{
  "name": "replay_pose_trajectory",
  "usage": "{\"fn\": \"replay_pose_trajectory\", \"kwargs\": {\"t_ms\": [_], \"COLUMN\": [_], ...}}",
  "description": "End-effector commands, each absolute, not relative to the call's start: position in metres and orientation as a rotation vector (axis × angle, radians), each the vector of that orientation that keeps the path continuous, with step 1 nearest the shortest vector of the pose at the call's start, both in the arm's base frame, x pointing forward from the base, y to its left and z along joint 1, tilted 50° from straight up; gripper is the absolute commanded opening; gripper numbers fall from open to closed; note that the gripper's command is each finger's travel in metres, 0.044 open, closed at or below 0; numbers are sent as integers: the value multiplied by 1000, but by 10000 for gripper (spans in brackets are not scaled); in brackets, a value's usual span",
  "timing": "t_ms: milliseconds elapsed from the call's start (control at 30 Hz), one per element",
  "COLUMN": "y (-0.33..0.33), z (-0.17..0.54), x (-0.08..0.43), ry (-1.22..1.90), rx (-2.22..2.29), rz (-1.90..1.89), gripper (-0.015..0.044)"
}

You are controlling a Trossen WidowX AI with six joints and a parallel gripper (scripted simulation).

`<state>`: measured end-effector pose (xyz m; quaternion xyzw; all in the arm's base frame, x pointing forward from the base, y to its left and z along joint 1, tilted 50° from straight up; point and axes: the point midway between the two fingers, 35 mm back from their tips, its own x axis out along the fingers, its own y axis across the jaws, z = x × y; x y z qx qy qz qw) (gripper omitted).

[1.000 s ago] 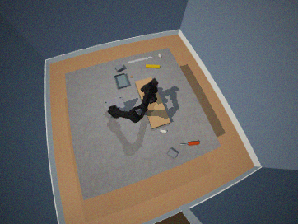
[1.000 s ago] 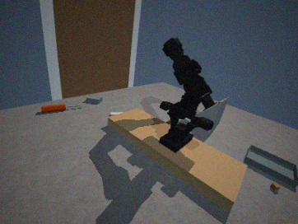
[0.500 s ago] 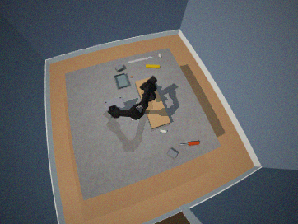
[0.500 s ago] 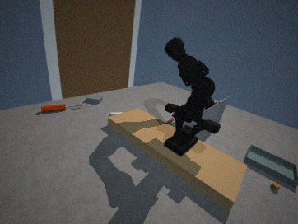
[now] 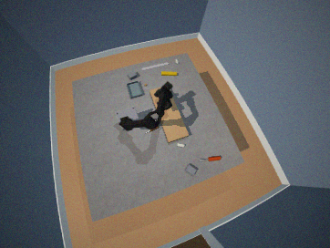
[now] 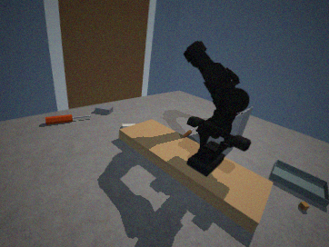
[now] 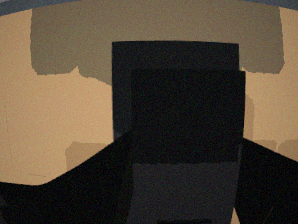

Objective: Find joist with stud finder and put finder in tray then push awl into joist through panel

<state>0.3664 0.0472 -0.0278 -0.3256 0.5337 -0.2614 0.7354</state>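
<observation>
The floor panel (image 5: 177, 132) (image 6: 252, 188) (image 7: 55, 110) is a light wooden board. My gripper (image 6: 210, 147) (image 7: 177, 136) is shut on the dark, blocky stud finder (image 6: 205, 163) (image 7: 175, 55) and holds it flat, at or just above the panel's top, over its middle to tray-side part. Any gap beneath is too small to tell. No lit indicator shows. The awl, seemingly the thin thing with a brown handle (image 5: 152, 130) (image 6: 186, 133), lies by the panel's arm-side long edge. The blue-grey tray (image 5: 135, 89) (image 6: 300, 180) appears empty.
A red-orange screwdriver (image 5: 214, 159) (image 6: 59, 119), a grey box (image 5: 191, 169) (image 6: 103, 110) and a small white piece (image 5: 181, 145) lie beyond one panel end. Beyond the other are a yellow piece (image 5: 170, 73), a pale strip (image 5: 155, 67) and a small orange block (image 5: 146, 85) (image 6: 304, 206) beside the tray.
</observation>
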Motion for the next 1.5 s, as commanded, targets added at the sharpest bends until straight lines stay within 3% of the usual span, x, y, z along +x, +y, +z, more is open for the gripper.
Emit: {"fn": "replay_pose_trajectory", "kwargs": {"t_ms": [0, 1467], "y": [53, 96], "z": [-34, -81], "x": [367, 369], "ry": [1176, 1175], "rx": [-710, -705], "rz": [-569, -567], "gripper": [0, 0]}}
